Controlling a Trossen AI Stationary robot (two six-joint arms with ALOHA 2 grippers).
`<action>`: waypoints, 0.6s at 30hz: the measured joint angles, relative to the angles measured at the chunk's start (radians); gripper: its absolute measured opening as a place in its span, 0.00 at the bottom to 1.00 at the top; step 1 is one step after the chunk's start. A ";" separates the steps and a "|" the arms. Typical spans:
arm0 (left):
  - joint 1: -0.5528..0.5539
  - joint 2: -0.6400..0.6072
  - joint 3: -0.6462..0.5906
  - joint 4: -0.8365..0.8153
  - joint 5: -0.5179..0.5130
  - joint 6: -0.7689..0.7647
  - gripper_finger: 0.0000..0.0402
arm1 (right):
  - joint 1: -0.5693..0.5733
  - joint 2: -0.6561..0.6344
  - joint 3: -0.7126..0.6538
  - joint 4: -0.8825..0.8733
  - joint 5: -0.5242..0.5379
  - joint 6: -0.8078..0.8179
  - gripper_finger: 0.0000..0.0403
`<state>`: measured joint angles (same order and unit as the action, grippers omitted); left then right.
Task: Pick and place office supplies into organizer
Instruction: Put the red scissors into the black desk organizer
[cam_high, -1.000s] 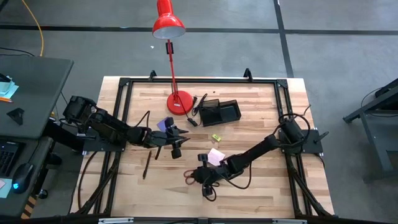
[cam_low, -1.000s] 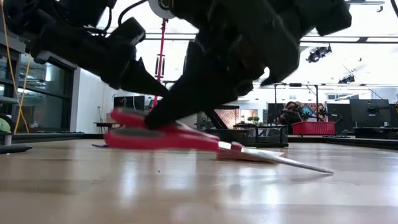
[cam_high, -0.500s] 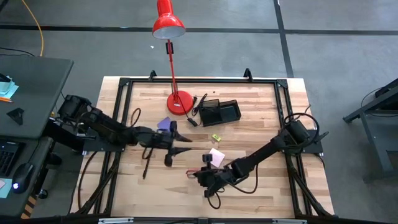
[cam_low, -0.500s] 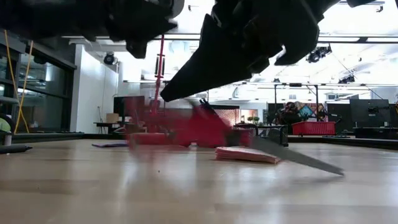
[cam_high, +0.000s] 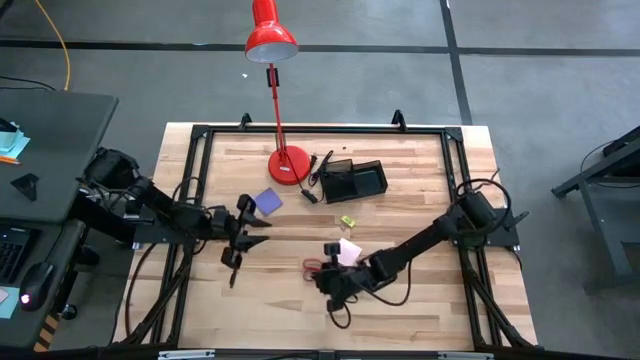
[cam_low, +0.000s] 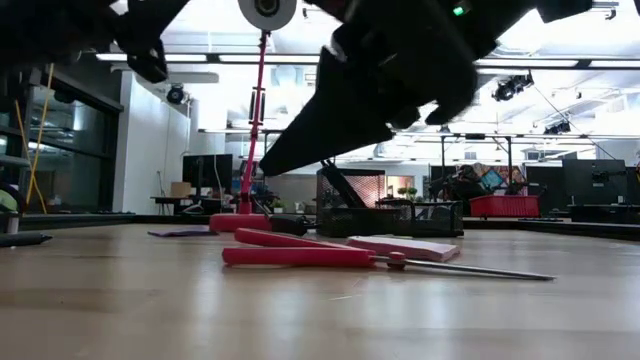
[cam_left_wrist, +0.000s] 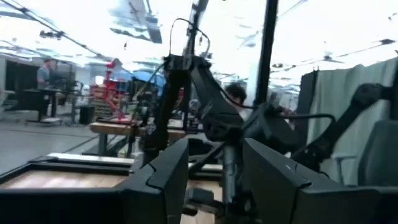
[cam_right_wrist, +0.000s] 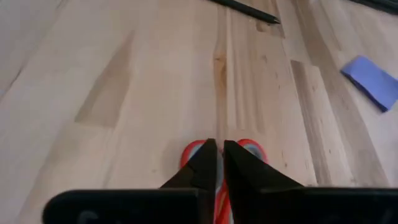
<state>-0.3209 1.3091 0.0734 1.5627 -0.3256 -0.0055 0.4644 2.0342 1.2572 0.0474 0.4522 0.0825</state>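
Note:
The red-handled scissors (cam_high: 312, 266) lie flat on the wood, blades (cam_low: 470, 270) pointing toward the table's right in the low view. My right gripper (cam_low: 264, 171) hangs shut just above their handles (cam_right_wrist: 191, 151), clear of them. A pink pad (cam_high: 349, 250) rests flat beside the scissors. The purple-blue pad (cam_high: 267, 202), a yellow piece (cam_high: 346, 221) and a dark pen (cam_high: 236, 266) also lie on the table. The black organizer (cam_high: 353, 181) stands near the far edge. My left gripper (cam_high: 257, 224) is open, left of centre, holding nothing.
The red lamp's base (cam_high: 288, 165) and pole stand left of the organizer, with a black cable and its switch lying between them. The black frame rail (cam_high: 190, 190) runs along the table's sides. Bare wood shows near the table's near edge and to the right.
My right gripper had the scissors' handle end raised off the table; the scissors dropped and now lie flat, and the gripper stands above them. My left gripper has drawn back toward the table's left edge, away from the scissors.

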 joint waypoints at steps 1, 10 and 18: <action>0.001 0.001 -0.002 -0.001 -0.002 -0.002 0.36 | -0.010 0.000 0.000 0.002 -0.015 0.008 0.07; 0.000 0.001 -0.001 -0.004 0.000 0.009 0.36 | -0.058 0.000 0.000 -0.045 -0.094 0.023 0.29; 0.000 0.001 -0.001 -0.002 0.001 0.008 0.36 | -0.067 0.017 0.000 -0.070 -0.121 0.074 0.32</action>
<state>-0.3210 1.3102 0.0719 1.5602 -0.3244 0.0029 0.3976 2.0512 1.2575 -0.0229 0.3309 0.1570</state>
